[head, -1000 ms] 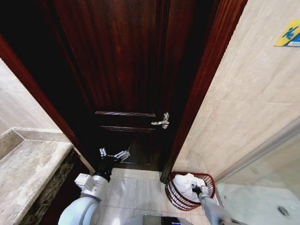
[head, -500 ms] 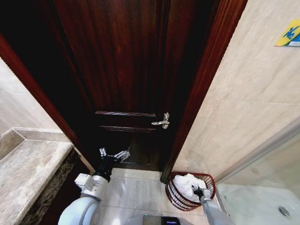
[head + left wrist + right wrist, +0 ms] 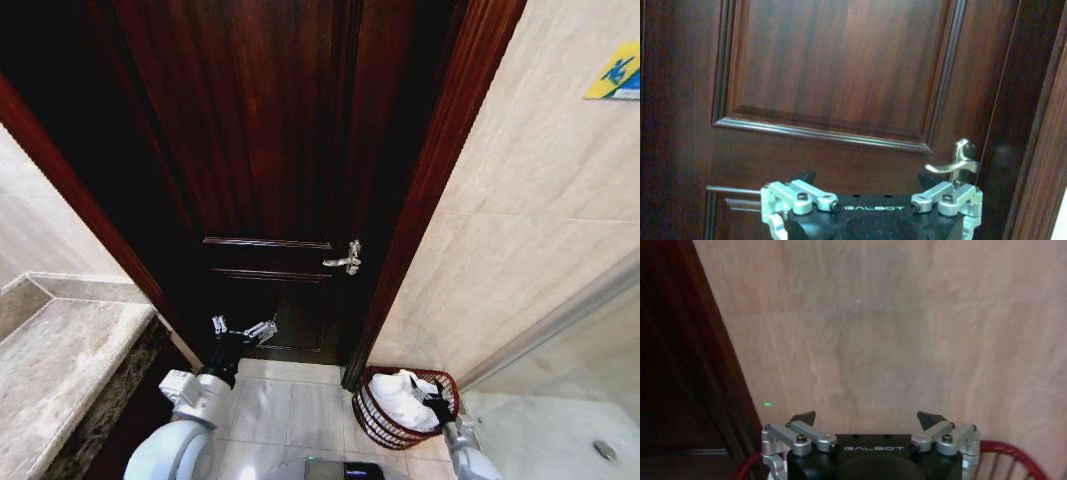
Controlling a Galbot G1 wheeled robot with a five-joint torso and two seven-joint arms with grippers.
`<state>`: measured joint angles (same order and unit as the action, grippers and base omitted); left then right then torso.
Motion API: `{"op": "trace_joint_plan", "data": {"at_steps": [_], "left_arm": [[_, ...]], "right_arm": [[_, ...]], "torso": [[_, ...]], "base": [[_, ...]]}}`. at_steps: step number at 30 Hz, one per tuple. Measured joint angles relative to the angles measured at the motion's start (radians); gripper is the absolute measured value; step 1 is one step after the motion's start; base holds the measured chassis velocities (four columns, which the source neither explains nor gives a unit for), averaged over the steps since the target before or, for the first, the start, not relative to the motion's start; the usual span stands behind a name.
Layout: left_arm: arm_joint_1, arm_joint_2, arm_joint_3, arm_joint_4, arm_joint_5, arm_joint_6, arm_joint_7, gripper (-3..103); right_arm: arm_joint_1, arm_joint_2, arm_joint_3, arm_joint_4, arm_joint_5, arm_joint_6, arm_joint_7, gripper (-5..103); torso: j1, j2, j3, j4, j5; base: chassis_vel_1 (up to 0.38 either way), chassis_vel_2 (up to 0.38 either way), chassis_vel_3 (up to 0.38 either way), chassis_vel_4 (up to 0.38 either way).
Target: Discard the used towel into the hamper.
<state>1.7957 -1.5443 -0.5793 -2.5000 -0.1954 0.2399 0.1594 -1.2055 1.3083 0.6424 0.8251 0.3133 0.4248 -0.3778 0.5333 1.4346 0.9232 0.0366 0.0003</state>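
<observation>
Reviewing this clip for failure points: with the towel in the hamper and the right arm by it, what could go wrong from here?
1. The towel is heaped above the hamper rim, so it might slide out.
2. The open right gripper sits close to the towel and rim; a careless move could snag the cloth or tip the hamper.
3. The left gripper, open, hovers near the door, so turning could scrape it.

Glossy wood door [image 3: 270, 130] — wire hamper [image 3: 378, 420], cloth towel [image 3: 402, 398].

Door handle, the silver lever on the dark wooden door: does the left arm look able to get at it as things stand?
Probably yes: the left gripper hangs open before the door, the silver lever handle up to its right, nothing between.
</observation>
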Motion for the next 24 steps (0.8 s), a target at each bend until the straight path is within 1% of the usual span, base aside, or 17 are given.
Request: {"op": "trace_joint_plan", "data": {"at_steps": [1, 3, 5, 6, 7, 8, 9, 10, 11, 12, 14, 16, 17, 20, 22, 24], "left_arm": [[0.0, 0.0, 0.0, 0.0, 0.0, 0.0, 0.0, 100], [0.0, 0.0, 0.0, 0.0, 0.0, 0.0, 0.0, 100], [0.0, 0.0, 0.0, 0.0, 0.0, 0.0, 0.0, 100], [0.0, 0.0, 0.0, 0.0, 0.0, 0.0, 0.0, 100], [0.0, 0.0, 0.0, 0.0, 0.0, 0.0, 0.0, 100], [0.0, 0.0, 0.0, 0.0, 0.0, 0.0, 0.0, 100], [0.0, 0.0, 0.0, 0.0, 0.0, 0.0, 0.0, 100], [0.0, 0.0, 0.0, 0.0, 0.0, 0.0, 0.0, 100], [0.0, 0.0, 0.0, 0.0, 0.0, 0.0, 0.0, 100], [0.0, 0.0, 0.0, 0.0, 0.0, 0.0, 0.0, 100], [0.0, 0.0, 0.0, 0.0, 0.0, 0.0, 0.0, 100], [0.0, 0.0, 0.0, 0.0, 0.0, 0.0, 0.0, 100], [0.0, 0.0, 0.0, 0.0, 0.0, 0.0, 0.0, 100], [0.0, 0.0, 0.0, 0.0, 0.0, 0.0, 0.0, 100], [0.0, 0.0, 0.0, 0.0, 0.0, 0.0, 0.0, 100], [0.0, 0.0, 0.0, 0.0, 0.0, 0.0, 0.0, 100]], "right_arm": [[0.027, 0.009, -0.005, -0.037, -0.009, 0.0, 0.0, 100], [0.107, 0.029, -0.01, -0.156, -0.063, -0.001, 0.005, 100], [0.121, 0.031, -0.01, -0.181, -0.075, 0.0, 0.007, 100], [0.192, 0.041, -0.009, -0.303, -0.126, 0.001, 0.025, 100], [0.222, 0.043, -0.009, -0.354, -0.147, 0.0, 0.04, 100], [0.222, 0.043, -0.009, -0.354, -0.147, 0.0, 0.04, 100], [0.257, 0.044, -0.007, -0.411, -0.177, -0.006, 0.068, 100], [0.294, 0.045, -0.006, -0.472, -0.213, -0.036, 0.105, 100], [0.318, 0.044, -0.003, -0.514, -0.231, -0.069, 0.125, 100], [0.318, 0.044, -0.003, -0.514, -0.231, -0.069, 0.125, 100], [0.355, 0.042, 0.003, -0.578, -0.238, -0.106, 0.136, 100], [0.392, 0.04, 0.007, -0.626, -0.24, -0.157, 0.148, 100], [0.392, 0.04, 0.007, -0.626, -0.24, -0.157, 0.148, 100], [0.431, 0.043, 0.02, -0.671, -0.223, -0.239, 0.151, 100], [0.433, 0.044, 0.021, -0.672, -0.22, -0.248, 0.151, 100], [0.437, 0.048, 0.025, -0.664, -0.188, -0.311, 0.155, 100]], "torso": [[0.0, 0.0, 0.0, 0.0001, 0.0001], [0.0, 0.0, 0.0, 0.0001, -0.0004], [0.0, 0.0, 0.0, 0.0002, -0.0004], [0.0, 0.0, 0.0, 0.0001, 0.0002], [0.0, 0.0, 0.0, 0.0002, 0.0001], [0.0, 0.0, 0.0, 0.0002, 0.0001], [0.0, 0.0, 0.0, 0.0002, -0.0003], [0.0, 0.0, 0.0, 0.0003, -0.0006], [0.0, 0.0, 0.0, 0.0002, -0.0005], [0.0, 0.0, 0.0, 0.0002, -0.0005], [0.0, 0.0, 0.0, -0.0002, -0.0002], [0.0, 0.0, 0.0, 0.0001, -0.0007], [0.0, 0.0, 0.0, 0.0001, -0.0007], [0.0, 0.0, 0.0, 0.0, -0.0005], [0.0, 0.0, 0.0, 0.0, -0.0005], [0.0, 0.0, 0.0, 0.0, -0.0001]], "base": [[0.0, 0.0, 0.0, 0.0], [0.0, 0.0, 0.0, 0.0], [0.0, 0.0, 0.0, 0.0], [0.0, 0.0, 0.0, 0.0], [0.0, 0.0, 0.0, 0.0], [0.0, 0.0, 0.0, 0.0], [0.0, 0.0, 0.0, 0.0], [0.0, 0.0, 0.0, 0.0], [0.0, 0.0, 0.0, 0.0], [0.0, 0.0, 0.0, 0.0], [0.0, 0.0, 0.0, 0.0], [0.0, 0.0, 0.0, 0.0], [0.0, 0.0, 0.0, 0.0], [0.0, 0.0, 0.0, 0.0], [0.0, 0.0, 0.0, 0.0], [0.0, 0.0, 0.0, 0.0]]}}
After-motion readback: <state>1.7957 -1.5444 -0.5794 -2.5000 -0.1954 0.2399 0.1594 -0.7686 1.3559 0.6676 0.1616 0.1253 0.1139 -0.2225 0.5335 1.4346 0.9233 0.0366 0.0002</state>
